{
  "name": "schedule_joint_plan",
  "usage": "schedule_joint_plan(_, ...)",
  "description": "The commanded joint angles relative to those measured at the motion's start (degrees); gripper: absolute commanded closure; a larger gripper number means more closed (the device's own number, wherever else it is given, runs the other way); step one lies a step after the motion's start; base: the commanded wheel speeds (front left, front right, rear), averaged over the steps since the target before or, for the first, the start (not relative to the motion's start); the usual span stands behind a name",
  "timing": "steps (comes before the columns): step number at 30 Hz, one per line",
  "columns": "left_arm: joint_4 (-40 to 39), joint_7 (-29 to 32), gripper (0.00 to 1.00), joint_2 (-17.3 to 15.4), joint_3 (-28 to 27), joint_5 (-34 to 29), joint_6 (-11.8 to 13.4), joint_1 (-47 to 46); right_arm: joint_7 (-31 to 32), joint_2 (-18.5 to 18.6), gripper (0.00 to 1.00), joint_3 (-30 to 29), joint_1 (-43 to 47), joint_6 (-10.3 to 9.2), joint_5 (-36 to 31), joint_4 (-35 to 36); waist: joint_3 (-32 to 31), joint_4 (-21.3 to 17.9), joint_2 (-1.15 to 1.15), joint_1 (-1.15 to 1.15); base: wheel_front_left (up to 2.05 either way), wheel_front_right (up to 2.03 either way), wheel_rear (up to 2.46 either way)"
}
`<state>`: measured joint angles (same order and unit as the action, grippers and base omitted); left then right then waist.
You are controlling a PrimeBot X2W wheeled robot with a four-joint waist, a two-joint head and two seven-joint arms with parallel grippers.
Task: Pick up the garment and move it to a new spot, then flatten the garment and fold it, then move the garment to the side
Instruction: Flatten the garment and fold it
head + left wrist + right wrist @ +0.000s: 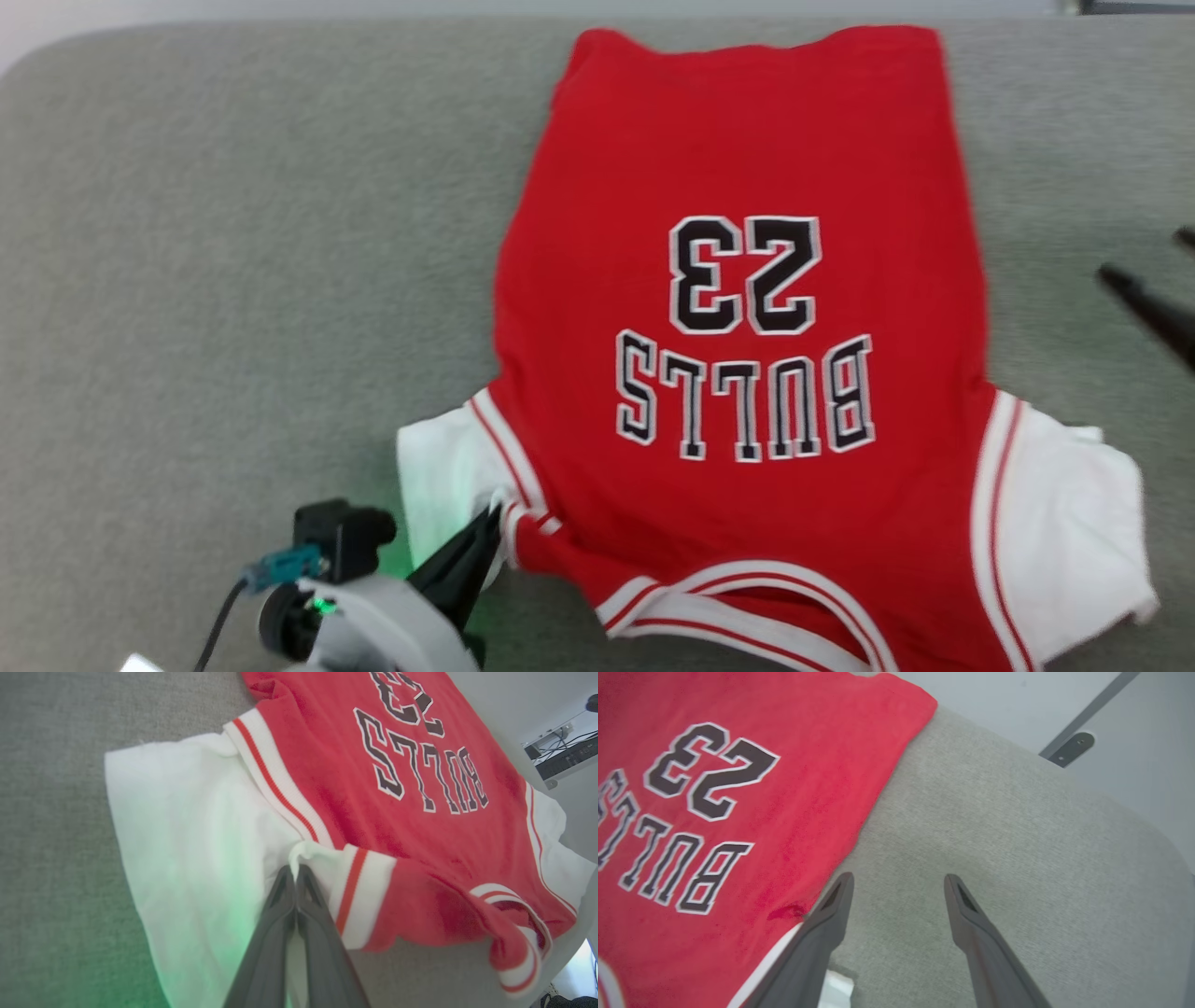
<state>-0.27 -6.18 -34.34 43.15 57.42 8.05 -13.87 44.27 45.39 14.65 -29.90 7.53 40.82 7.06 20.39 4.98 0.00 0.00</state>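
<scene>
The garment (pixel 747 168) is a red jersey with white sleeves, striped trim and black lettering. It lies spread face up on the grey surface, collar toward me. My left gripper (pixel 487 527) is at its near left shoulder, shut on a small fold of white sleeve fabric (pixel 301 851) beside the striped trim. The left gripper (pixel 295 873) has its fingers pressed together on that fold. My right gripper (pixel 1148 254) hovers open off the garment's right side. In the right wrist view the right gripper (pixel 899 880) holds nothing, with bare grey surface between its fingers and the garment (pixel 738 812) at its left.
The grey padded surface (pixel 233 280) has rounded corners, with wide bare room to the left of the garment. Pale floor lies beyond its far edge. A desk with cables (pixel 560 751) stands beyond it, and a metal bar on a foot (pixel 1071 746) as well.
</scene>
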Motion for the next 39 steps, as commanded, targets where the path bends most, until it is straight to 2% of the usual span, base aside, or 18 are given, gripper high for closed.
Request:
schedule_joint_plan(1,-0.4,0.2,1.00,0.5,0.1,-0.4,-0.5,-1.4,1.8,-0.1,0.00,1.1,-3.0,-0.08,-1.6,-1.8,2.4,3.2,0.00,0.00,0.00,0.00,0.00)
schedule_joint_plan(3,-1.2,0.7,1.00,1.4,0.5,-0.7,-0.9,-2.9,5.0,-0.1,0.00,3.3,-8.1,-0.09,-3.5,-5.9,3.6,5.3,0.00,0.00,0.00,0.00,0.00)
schedule_joint_plan(6,-2.5,1.0,1.00,2.4,1.2,-1.4,-1.3,-4.6,8.4,-2.0,0.00,5.9,-16.4,-0.09,-5.2,-13.1,6.0,8.0,0.00,0.00,0.00,0.00,0.00)
schedule_joint_plan(14,-4.0,1.8,1.00,4.8,3.5,-3.1,-2.5,-7.0,4.7,-8.6,0.00,5.4,-34.8,-0.09,-13.6,-36.4,12.1,15.0,0.00,0.00,0.00,0.00,0.00)
schedule_joint_plan(19,-3.8,0.8,1.00,5.4,3.9,-3.5,-2.5,-6.7,0.5,-11.8,0.00,6.2,-39.8,-0.09,-17.9,-47.0,14.0,16.6,0.00,0.00,0.00,0.00,0.00)
schedule_joint_plan(23,-3.5,0.2,1.00,6.1,4.1,-3.3,-2.7,-6.5,-1.1,-12.5,0.00,7.4,-41.3,-0.08,-19.3,-52.7,14.4,17.2,0.00,0.00,0.00,0.00,0.00)
schedule_joint_plan(30,-2.5,0.1,1.00,6.4,4.2,-3.0,-2.9,-6.9,0.5,-14.4,0.00,8.7,-42.6,-0.02,-18.7,-60.1,15.3,17.1,0.00,0.00,0.00,0.00,0.00)
schedule_joint_plan(31,-2.4,0.1,1.00,6.5,4.2,-3.0,-3.0,-7.0,1.1,-14.7,0.31,8.9,-42.7,-0.02,-18.4,-60.7,15.4,17.0,0.00,0.00,0.00,0.00,0.00)
schedule_joint_plan(33,-2.4,0.3,1.00,6.7,4.3,-2.8,-3.3,-7.2,2.1,-15.0,0.83,9.8,-42.9,-0.02,-18.2,-61.7,15.4,16.8,0.00,0.00,0.00,0.00,0.00)
schedule_joint_plan(34,-2.3,0.4,1.00,6.7,4.4,-2.8,-3.3,-7.2,2.4,-15.1,1.00,10.1,-43.1,-0.01,-18.0,-62.0,15.4,16.7,0.00,0.00,0.00,0.00,0.00)
schedule_joint_plan(39,-2.0,0.1,1.00,7.0,4.3,-2.7,-3.5,-7.6,1.1,-14.2,1.00,10.8,-44.4,-0.04,-17.5,-62.7,14.9,16.3,0.00,0.00,0.00,0.00,0.00)
